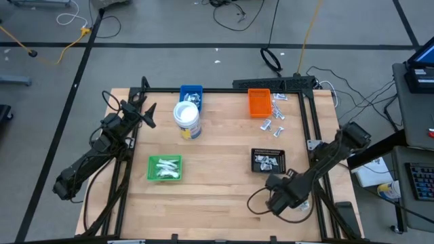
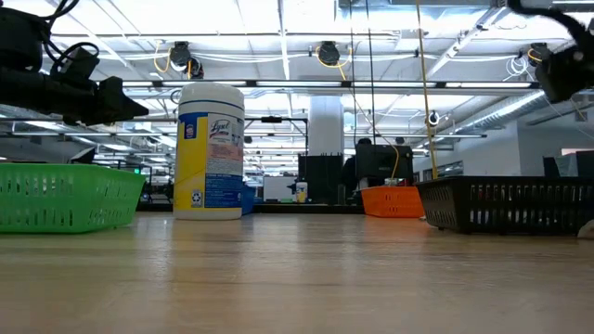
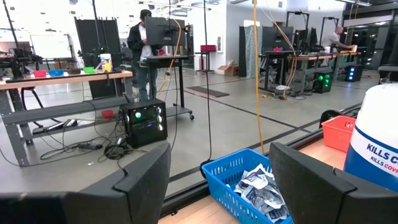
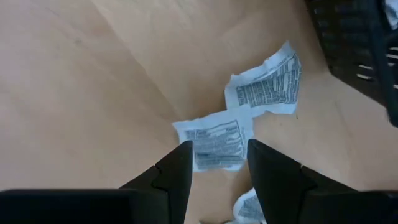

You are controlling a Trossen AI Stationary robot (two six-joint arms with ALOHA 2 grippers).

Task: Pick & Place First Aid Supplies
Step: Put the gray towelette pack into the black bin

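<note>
the right gripper (image 4: 217,163) hung open over a white packet (image 4: 216,144) beside the black tray (image 4: 354,43), gripping nothing. it likely needed to descend squarely, straddling that packet alone. the left gripper (image 3: 217,180) waited open, empty.

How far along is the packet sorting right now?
Partly done: packets already lie in the green tray, blue tray and black tray. In hand: the right end effector, open, straddles a white packet on the table beside the black tray. Left: loose packets near the orange tray. The left end effector waits, open, near the blue tray.
</note>
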